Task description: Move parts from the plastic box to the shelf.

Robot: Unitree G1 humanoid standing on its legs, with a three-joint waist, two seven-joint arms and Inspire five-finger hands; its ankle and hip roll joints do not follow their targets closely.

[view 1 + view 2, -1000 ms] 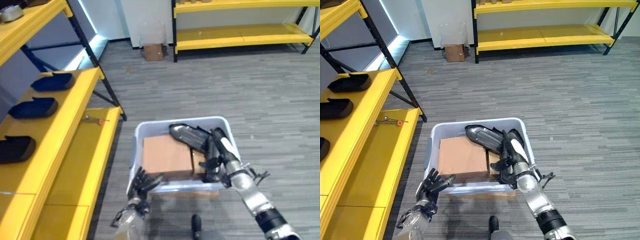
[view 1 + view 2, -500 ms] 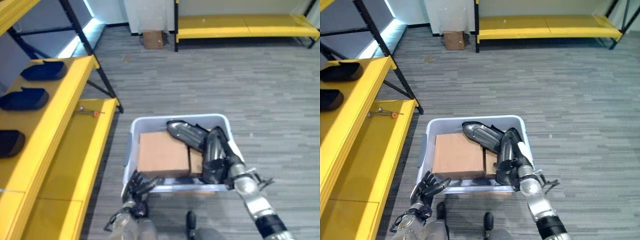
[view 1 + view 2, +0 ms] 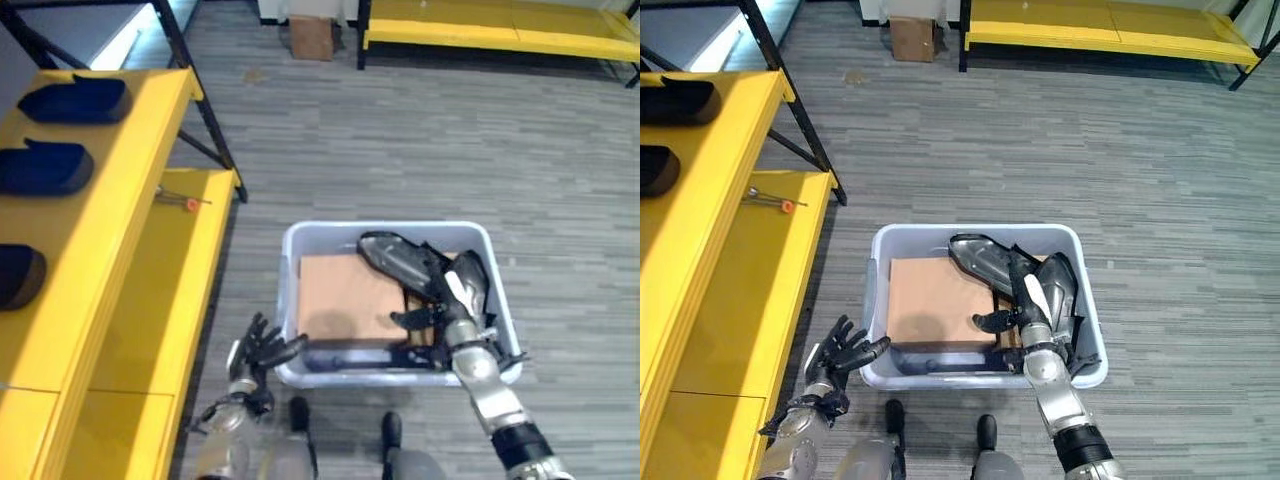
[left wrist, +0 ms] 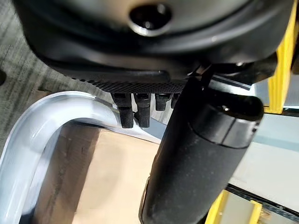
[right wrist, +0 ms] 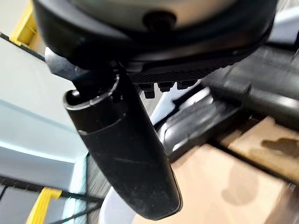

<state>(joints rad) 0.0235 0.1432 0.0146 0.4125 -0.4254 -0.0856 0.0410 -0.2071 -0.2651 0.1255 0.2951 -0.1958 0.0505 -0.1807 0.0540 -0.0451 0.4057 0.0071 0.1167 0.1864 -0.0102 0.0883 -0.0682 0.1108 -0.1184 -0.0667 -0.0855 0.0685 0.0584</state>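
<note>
- Two hands were in my feed: the right hand (image 3: 448,305) reached down into the plastic box (image 3: 391,233) from its near right corner, fingers extended and loose among the dark parts (image 3: 405,265), nothing gripped yet as far as I could judge.
- I read that reach as lining up a grasp on a part.
- The parts lay at the box's far right, partly over the cardboard boxes standing in it.
- My left hand (image 3: 262,350) hung just outside the box's near left corner, fingers spread and empty, apparently idle.
- Left of the box stood the yellow shelf (image 3: 130,190), already carrying dark parts, the drop-off point.
</note>
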